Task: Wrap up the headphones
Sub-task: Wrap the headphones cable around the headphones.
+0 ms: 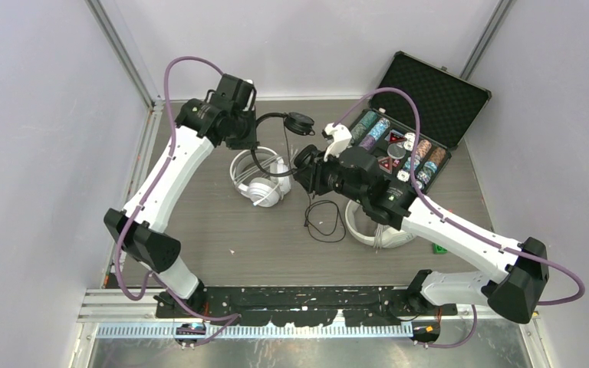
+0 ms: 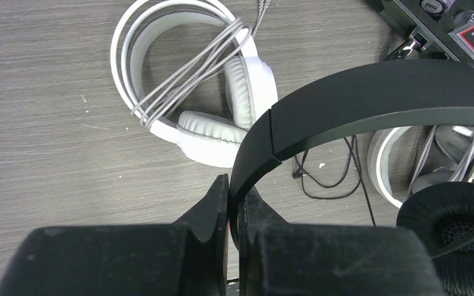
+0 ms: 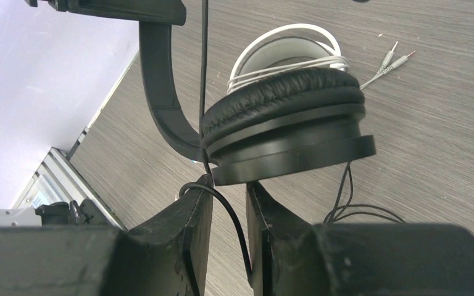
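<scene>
I am working on the black headset (image 1: 265, 164) now. My left fingers (image 2: 234, 196) are shut tight on its flat band and hold it up in the air over the middle of the tabletop (image 1: 222, 230). One padded cup hangs at the far end. The other cup sits right on top of my right fingers (image 3: 229, 194).

My right fingers stand a small way apart. The thin black cable (image 3: 231, 213) runs down through the gap between them. It leans on one finger, but I don't think they are squeezing it. Most of that cable lies in loose loops on the tabletop, just near of the cup.

A white headset (image 1: 259, 181) lies on the tabletop left of the middle, with its cable wound across its band. It looks done to me. The other white headset (image 1: 380, 230) lies to the right, partly under my right arm. I can see cable lying over it, but I can't tell if it is neat. The case of chips (image 1: 429, 92) sits open at the far right, and I leave it alone.

So my guess is that the black one is the step in hand, and its winding has hardly begun. Next I think my right fingers need to close on the cable and carry it around the band, loop after loop. My left fingers must hold the band steady. I should go slowly so the thin cable does not slip out or snag on the cup.
</scene>
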You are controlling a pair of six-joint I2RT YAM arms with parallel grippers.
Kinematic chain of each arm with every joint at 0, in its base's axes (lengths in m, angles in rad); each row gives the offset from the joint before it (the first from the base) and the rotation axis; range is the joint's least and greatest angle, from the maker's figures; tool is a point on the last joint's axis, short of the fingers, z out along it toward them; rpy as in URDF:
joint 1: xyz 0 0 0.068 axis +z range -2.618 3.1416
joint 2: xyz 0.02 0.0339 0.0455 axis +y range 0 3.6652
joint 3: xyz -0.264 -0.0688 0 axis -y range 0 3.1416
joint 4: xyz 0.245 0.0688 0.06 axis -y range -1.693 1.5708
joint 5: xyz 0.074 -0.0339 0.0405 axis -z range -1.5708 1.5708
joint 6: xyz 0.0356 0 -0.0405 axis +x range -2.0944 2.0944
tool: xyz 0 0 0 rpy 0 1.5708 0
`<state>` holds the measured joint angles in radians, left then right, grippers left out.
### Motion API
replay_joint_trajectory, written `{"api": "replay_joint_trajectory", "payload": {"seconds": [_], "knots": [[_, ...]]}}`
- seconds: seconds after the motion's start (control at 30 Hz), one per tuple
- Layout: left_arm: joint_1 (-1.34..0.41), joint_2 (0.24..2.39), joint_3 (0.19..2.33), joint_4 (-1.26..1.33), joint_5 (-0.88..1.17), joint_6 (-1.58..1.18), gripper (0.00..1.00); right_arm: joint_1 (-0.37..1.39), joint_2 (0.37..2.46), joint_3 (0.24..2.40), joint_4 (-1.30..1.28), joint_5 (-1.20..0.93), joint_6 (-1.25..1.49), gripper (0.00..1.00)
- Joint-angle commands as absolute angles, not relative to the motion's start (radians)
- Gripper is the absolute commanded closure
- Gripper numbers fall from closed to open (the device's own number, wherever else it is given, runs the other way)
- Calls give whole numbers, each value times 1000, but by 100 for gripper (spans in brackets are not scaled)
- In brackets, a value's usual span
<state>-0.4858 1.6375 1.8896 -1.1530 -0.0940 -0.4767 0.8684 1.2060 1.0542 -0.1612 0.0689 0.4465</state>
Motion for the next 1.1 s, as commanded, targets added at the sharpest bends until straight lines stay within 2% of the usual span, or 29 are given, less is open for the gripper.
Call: {"api": "replay_joint_trajectory", "payload": {"seconds": [0.0, 0.43, 0.57, 0.67, 0.77, 0.97, 1.07], "knots": [[-477, 1567, 1897, -1096, -112, -471, 100, 874, 1175, 1053, -94, 114, 429, 70], [-454, 1528, 1910, -1095, -97, -476, 100, 874, 1161, 957, 50, 103, 424, 69], [-454, 1512, 1914, -1096, -95, -472, 100, 874, 1138, 937, 82, 139, 462, 75], [-454, 1497, 1902, -1087, -83, -475, 100, 874, 1120, 911, 115, 183, 538, 85], [-454, 1489, 1909, -1095, -109, -477, 100, 873, 1112, 892, 134, 202, 589, 90], [-453, 1479, 1909, -1072, -59, -487, 100, 874, 1143, 916, 113, 192, 578, 93], [-453, 1472, 1902, -1060, -40, -495, 100, 874, 1153, 906, 154, 134, 548, 91]]}}
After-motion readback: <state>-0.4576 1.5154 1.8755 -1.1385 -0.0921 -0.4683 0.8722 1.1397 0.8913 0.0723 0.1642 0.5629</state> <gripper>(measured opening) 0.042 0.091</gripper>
